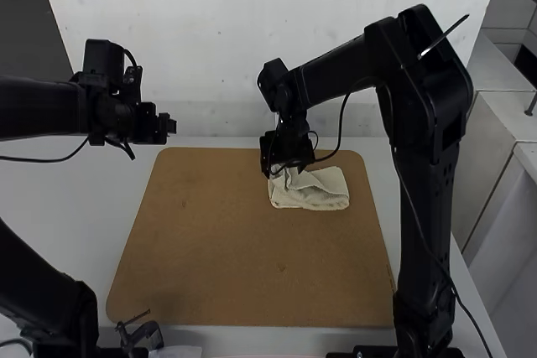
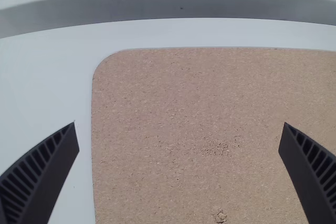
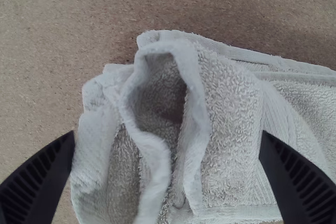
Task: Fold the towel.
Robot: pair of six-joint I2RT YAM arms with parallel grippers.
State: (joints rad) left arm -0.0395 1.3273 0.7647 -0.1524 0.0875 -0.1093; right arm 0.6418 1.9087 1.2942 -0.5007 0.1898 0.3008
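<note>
We judge folding partway: the terry towel (image 1: 323,193) lies rumpled toward 1 o'clock on the brown board (image 1: 210,249). Our right gripper (image 3: 168,136), fingers apart, straddles it; next we should straighten its loose folds. Our left gripper (image 2: 179,125) is spread.

- High view: faces forward and down from above the table (image 1: 50,199).
- Left wrist view: nearer, same direction; shares the board's (image 1: 235,249) far left corner with high view.
- Right wrist view: closest, facing down; shares the towel (image 1: 323,197) with high view.
</note>
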